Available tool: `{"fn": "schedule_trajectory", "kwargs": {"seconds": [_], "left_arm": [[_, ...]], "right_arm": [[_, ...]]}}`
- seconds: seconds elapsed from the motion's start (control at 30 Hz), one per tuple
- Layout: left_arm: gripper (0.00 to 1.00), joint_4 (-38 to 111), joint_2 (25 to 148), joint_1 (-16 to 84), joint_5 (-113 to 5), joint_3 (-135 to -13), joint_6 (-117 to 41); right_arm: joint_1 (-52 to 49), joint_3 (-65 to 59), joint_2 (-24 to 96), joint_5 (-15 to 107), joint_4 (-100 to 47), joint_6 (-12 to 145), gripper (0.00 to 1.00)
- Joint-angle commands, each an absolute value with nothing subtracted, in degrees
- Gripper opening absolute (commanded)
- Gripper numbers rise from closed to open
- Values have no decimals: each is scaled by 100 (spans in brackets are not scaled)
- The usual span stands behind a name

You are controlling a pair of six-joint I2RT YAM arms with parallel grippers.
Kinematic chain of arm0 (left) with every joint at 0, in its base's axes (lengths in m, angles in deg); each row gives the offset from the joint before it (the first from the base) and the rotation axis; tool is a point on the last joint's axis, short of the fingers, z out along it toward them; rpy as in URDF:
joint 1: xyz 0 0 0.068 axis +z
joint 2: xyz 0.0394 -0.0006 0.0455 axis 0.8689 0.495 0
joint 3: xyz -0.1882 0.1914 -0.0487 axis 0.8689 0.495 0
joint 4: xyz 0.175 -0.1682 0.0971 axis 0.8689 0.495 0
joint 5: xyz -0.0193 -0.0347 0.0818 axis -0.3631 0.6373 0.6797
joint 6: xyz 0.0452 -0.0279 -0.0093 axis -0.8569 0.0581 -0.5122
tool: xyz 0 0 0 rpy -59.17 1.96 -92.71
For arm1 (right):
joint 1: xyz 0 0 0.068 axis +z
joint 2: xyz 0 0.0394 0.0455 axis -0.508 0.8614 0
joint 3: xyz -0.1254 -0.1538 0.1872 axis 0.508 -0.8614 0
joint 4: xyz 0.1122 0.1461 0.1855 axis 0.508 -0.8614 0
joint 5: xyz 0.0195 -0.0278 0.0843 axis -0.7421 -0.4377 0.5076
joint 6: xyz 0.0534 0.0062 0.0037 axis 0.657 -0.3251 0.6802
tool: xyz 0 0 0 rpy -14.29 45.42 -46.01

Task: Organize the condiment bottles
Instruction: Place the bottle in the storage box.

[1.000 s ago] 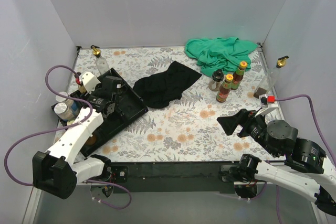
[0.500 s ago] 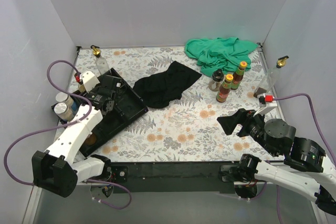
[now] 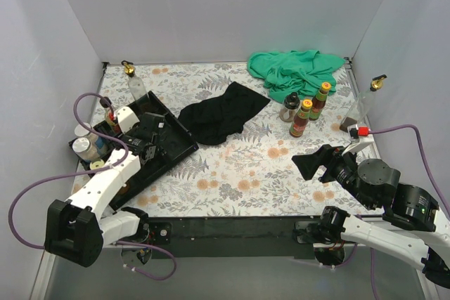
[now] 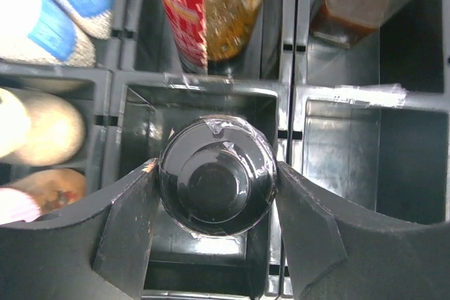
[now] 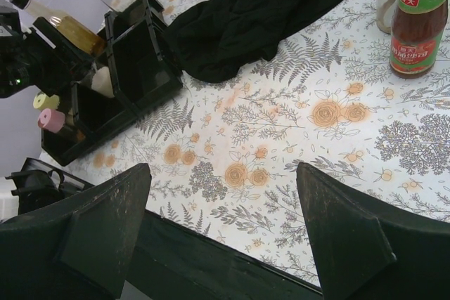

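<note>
In the left wrist view my left gripper (image 4: 214,173) is shut on a dark bottle's black cap (image 4: 216,186); both fingers press its sides. The bottle stands in a compartment of the black tray (image 4: 337,96), where other condiment bottles (image 4: 211,5) stand in the neighbouring compartments. Seen from above, the left gripper (image 3: 140,142) points down into the tray (image 3: 176,147). Three small bottles, one a red sauce (image 3: 301,119), stand at the back right. My right gripper (image 3: 313,163) hovers open over the table, with nothing between its fingers (image 5: 105,223).
A black cloth (image 3: 221,114) lies mid-table and a green cloth (image 3: 299,68) at the back right. Clear gold-spouted bottles stand at the back left (image 3: 133,83) and by the right wall (image 3: 367,100). Short shakers (image 3: 84,145) sit at the tray's left end.
The left arm has shifted a little to the right and nearer over the tray, still gripping the bottle. The right arm has barely moved.
</note>
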State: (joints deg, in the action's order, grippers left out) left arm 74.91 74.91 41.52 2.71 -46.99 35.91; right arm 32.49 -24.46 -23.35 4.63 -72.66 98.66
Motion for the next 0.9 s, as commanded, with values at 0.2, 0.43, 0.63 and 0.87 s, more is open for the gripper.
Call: {"fn": "schedule_trajectory", "kwargs": {"seconds": [0.2, 0.43, 0.63, 0.87], "left_arm": [[11, 6132, 7223, 4205, 377, -4058, 3310], [11, 5955, 7653, 4240, 579, -4093, 3275], [31, 6219, 7917, 4240, 694, -4198, 3513], [98, 6930, 7970, 4249, 352, -4820, 3338]], "right_arm": [[3266, -2284, -2344, 367, -7143, 9782, 92], [3266, -2346, -2423, 403, -7073, 9773, 91], [3266, -2539, -2537, 368, -7081, 9817, 94], [3266, -2645, -2389, 51, -7521, 10362, 99]]}}
